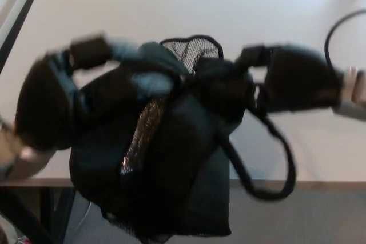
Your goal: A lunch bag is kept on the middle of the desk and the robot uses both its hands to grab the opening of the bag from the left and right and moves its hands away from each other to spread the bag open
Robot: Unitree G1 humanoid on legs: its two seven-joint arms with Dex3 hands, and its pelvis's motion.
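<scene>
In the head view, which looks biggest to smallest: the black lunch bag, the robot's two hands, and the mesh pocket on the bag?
1. Lunch bag, by far the largest.
2. Left hand and right hand: they look about alike; blur and nearness to the camera make ranking them unsure.
3. Mesh pocket, the smallest.

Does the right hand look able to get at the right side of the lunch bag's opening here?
Probably yes: the right hand is already against the lunch bag at its right edge, nothing between them; blur hides its grip.

Bare desk [171,4] open beyond the bag [171,158], strap loop [269,164] trailing right, cable [337,32] arcing far right
</scene>
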